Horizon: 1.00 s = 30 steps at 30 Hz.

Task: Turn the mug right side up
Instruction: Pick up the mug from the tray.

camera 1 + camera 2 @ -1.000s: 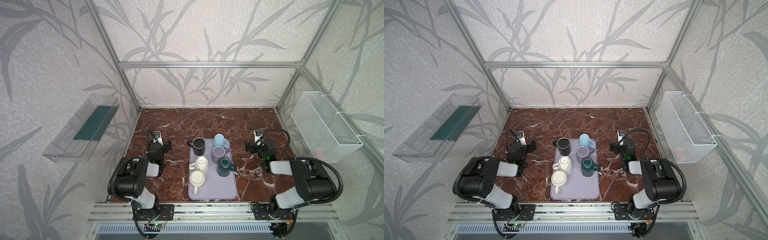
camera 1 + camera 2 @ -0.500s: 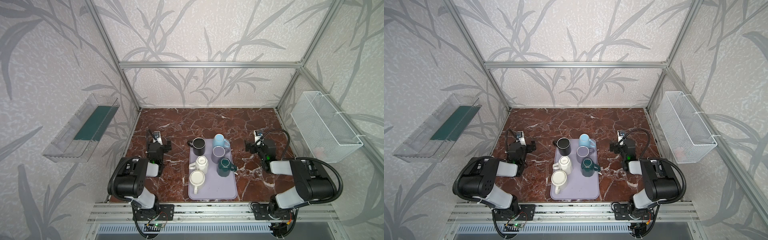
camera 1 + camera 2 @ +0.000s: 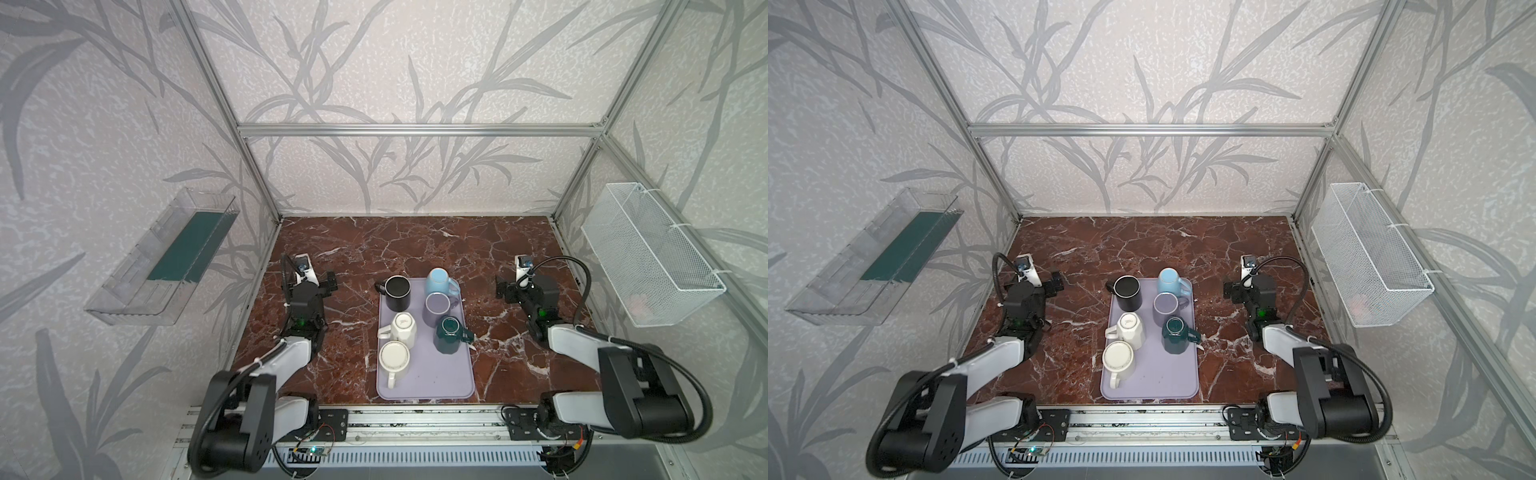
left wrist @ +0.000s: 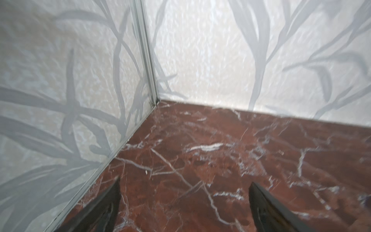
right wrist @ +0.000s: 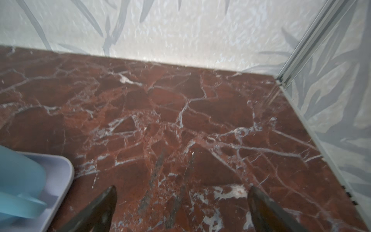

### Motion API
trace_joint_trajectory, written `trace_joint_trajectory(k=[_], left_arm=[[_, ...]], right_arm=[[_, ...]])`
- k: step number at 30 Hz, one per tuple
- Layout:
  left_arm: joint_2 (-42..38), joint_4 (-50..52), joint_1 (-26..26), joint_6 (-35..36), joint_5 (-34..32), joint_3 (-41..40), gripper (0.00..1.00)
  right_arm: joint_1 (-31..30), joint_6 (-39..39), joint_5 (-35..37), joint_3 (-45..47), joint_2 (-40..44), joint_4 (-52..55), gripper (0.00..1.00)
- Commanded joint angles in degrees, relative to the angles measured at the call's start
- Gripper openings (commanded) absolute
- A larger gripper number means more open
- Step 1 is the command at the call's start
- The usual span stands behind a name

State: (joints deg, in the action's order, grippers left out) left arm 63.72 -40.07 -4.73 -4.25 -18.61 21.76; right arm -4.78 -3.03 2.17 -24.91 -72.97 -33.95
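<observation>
Jaws wide on both arms, holding nothing, low over surface (image 4: 200,160). Both arms risen over last second. White faceted mug (image 3: 403,328), seemingly base-up, on tray (image 3: 440,374) between jaws, well apart from each. Task unstarted.

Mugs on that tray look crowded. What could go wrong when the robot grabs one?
The white mug and cream mug nearly touch, so gripping one could topple the other. The black mug stands at the corner of the tray, handle overhanging; a nudge might push it off.
</observation>
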Motion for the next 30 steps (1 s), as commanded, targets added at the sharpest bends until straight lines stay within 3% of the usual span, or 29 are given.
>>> trace_joint_trajectory(k=[1,4,8,13,22,30], left_arm=[[-8.67,17.92,-0.57,-9.11,-1.75,6.25,0.99],[-14.62,30.31,-1.28,-13.51,2.39,11.61,0.99],[-23.18,36.1,-4.78,-16.8,5.27,13.16,0.99],[-28.13,48.51,-5.05,-22.03,10.75,17.63,0.98],[-26.8,55.44,-5.08,-21.97,19.59,20.81,0.92],[-15.76,63.92,-5.09,-21.22,24.76,28.44,0.8]], right_arm=[[-1.5,0.44,2.61,-5.48,8.34,12.99,0.99],[-6.35,-1.08,5.61,-10.99,12.7,25.72,0.99],[-14.1,-0.6,7.31,-11.54,17.16,26.95,0.99],[-15.14,0.56,-4.25,-13.98,19.09,33.78,0.95],[-15.26,-0.66,-18.48,-17.99,15.06,40.09,0.85],[-15.22,-2.25,-22.56,-22.32,7.15,45.94,0.81]])
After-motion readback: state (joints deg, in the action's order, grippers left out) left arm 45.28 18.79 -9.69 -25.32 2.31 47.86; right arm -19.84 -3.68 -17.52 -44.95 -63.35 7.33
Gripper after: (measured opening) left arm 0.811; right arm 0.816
